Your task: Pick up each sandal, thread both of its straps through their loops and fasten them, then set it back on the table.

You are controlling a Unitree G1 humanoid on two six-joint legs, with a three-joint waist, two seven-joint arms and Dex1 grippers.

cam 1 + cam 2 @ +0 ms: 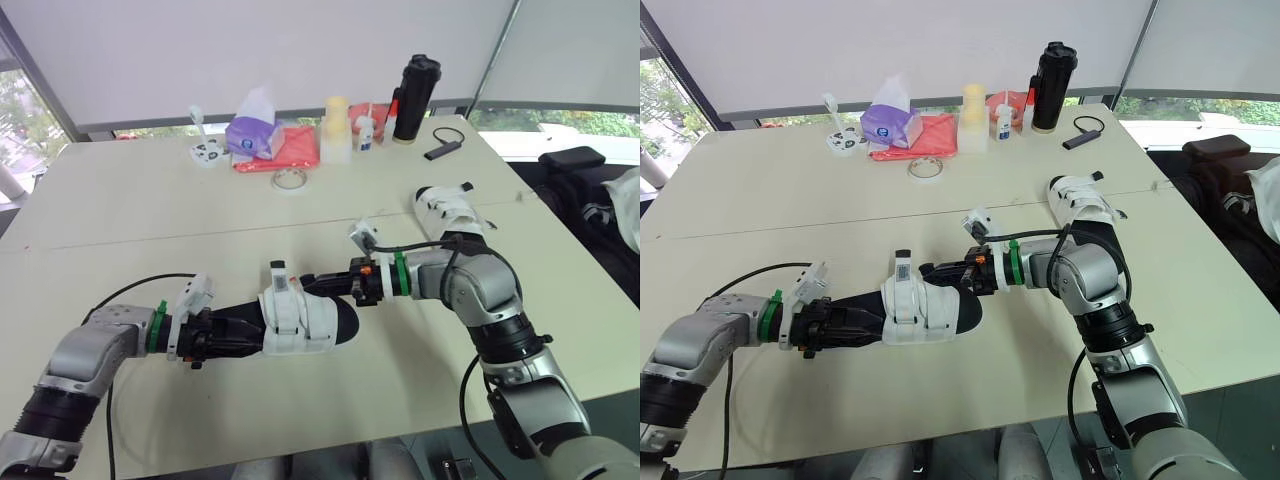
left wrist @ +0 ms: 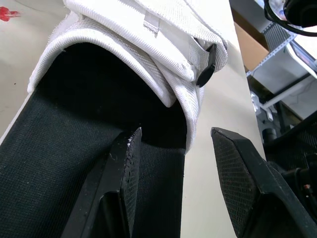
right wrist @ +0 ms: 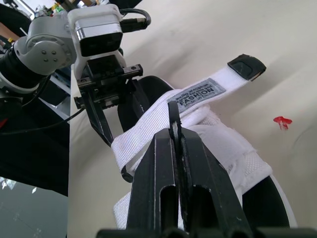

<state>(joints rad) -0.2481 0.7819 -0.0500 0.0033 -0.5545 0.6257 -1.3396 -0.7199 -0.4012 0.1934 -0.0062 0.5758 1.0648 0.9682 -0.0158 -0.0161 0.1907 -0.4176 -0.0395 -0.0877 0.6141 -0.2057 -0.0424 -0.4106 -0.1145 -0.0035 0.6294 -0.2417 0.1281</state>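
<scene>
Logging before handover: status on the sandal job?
Right gripper shut on strap. Left gripper, jaws open, astride sandal heel. Second sandal on table.

I look down on my pale cream table [image 1: 150,200]. Beyond it, white blinds [image 1: 250,50] hang over daylit windows [image 1: 25,110] showing green trees [image 1: 580,122]. A black chair [image 1: 572,158] sits right.
</scene>
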